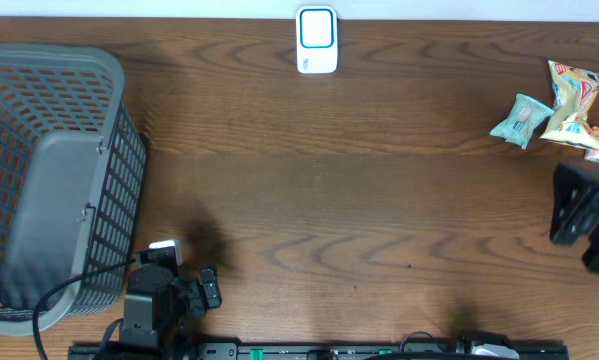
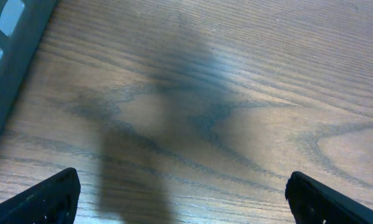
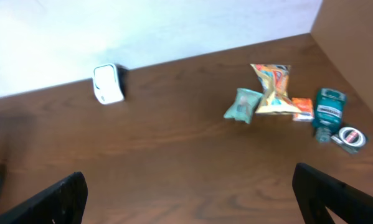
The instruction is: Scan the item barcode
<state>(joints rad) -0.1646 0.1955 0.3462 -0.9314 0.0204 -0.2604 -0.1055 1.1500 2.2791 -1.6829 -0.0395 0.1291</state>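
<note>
Looking from overhead, you see the white barcode scanner at the far edge of the table and the snack packets far right, well apart. Your left wrist view shows the left gripper spread wide over bare wood. Your right wrist view shows the right gripper released too, empty, the packets ahead

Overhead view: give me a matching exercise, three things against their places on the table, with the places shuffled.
Things:
1. basket
2. scanner
3. snack packets

Places:
A. far edge, middle
B. far right corner
C. left end

Pairs: 1-C; 2-A; 3-B
</note>
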